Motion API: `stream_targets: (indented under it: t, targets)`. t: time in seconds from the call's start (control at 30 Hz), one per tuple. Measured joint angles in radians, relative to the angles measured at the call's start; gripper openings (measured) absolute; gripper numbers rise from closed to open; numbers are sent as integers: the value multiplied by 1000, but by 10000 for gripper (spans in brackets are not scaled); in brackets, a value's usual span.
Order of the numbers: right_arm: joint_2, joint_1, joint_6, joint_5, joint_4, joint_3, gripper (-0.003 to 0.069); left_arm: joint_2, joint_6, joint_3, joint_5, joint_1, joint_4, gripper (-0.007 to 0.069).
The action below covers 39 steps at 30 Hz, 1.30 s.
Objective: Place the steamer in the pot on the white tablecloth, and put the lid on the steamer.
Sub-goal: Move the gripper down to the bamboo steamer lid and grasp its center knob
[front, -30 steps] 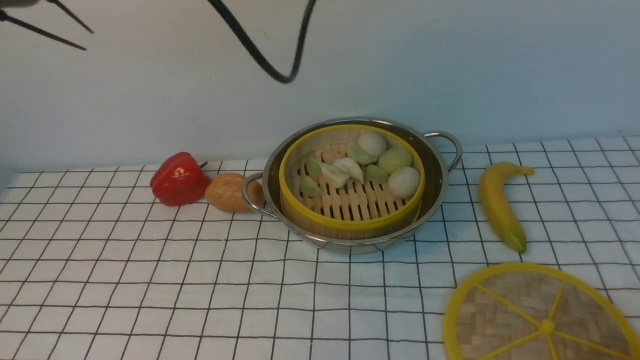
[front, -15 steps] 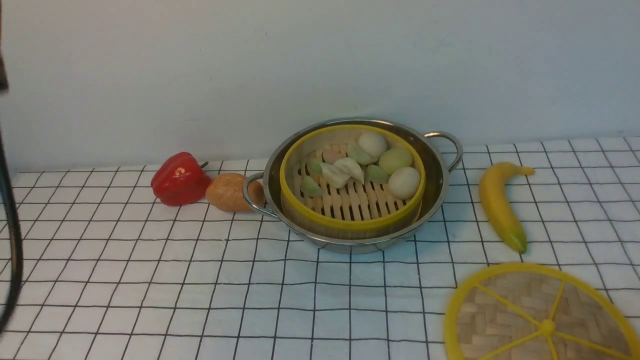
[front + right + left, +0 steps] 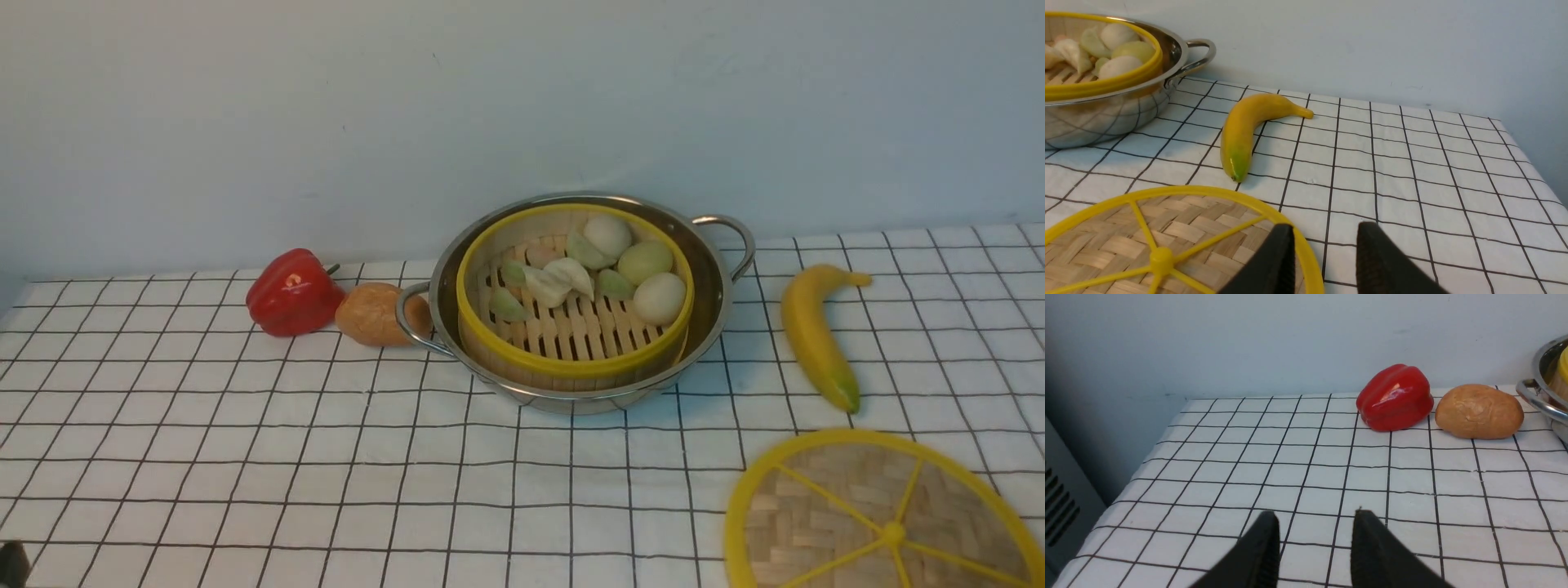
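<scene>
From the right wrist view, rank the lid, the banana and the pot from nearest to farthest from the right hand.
1. The lid: closest, its yellow rim passing right by one fingertip of the right hand.
2. The banana: on the cloth just beyond the lid.
3. The pot: farthest, past the banana toward the robot's left, with the steamer inside.

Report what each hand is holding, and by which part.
Nothing is held. The left hand is open above the tablecloth; the right hand is open by the rim of the lid, which lies flat on the cloth.
</scene>
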Motion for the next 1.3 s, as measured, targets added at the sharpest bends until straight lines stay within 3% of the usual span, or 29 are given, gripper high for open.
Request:
stream_targets:
  t: [0.33,0.67,1.0,1.3]
  targets:
    - [0,0,0,-1,0,0,242,-166,-42,64,130,-75,1,243]
    - [0,0,0,-1,0,0,243,-168,-43,64,133,-93,12,243]
    - [0,0,0,-1,0,0,243,-168,-220,64,129,-93,118,243]
    - [0,0,0,-1,0,0,243,-168,-223,64,128,-93,136,243]
